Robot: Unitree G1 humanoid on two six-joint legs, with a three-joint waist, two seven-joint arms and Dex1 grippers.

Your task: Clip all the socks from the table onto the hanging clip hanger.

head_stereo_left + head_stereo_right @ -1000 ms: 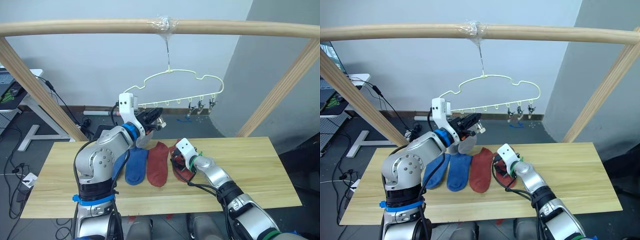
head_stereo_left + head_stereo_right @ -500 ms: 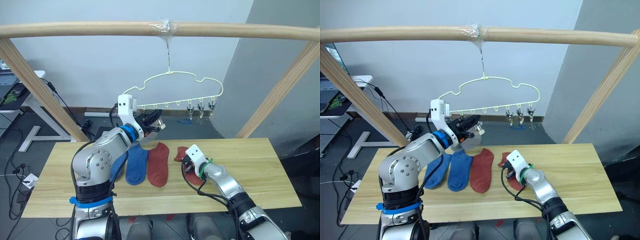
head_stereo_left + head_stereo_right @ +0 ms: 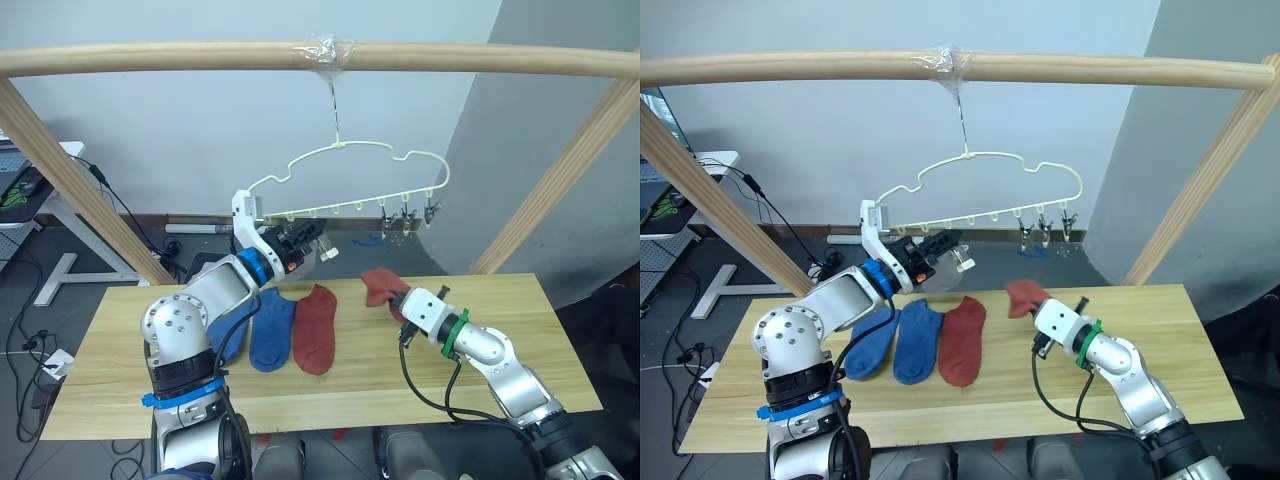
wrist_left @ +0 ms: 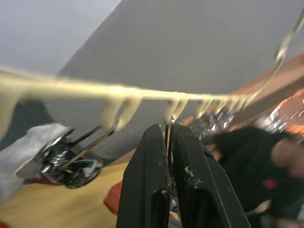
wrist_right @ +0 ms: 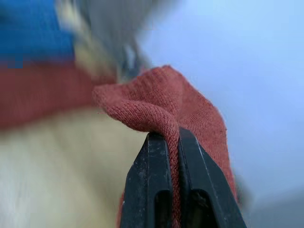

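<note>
No readable writing

No words, labels, brand names, numbers or signs can be read on anything in these pictures.

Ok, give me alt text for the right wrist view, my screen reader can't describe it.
The right tool is shut on a rust-red sock, its knit fabric folded and pinched between the two black fingers. Behind it lie blurred bands of blue and red and the pale wooden table.
</note>
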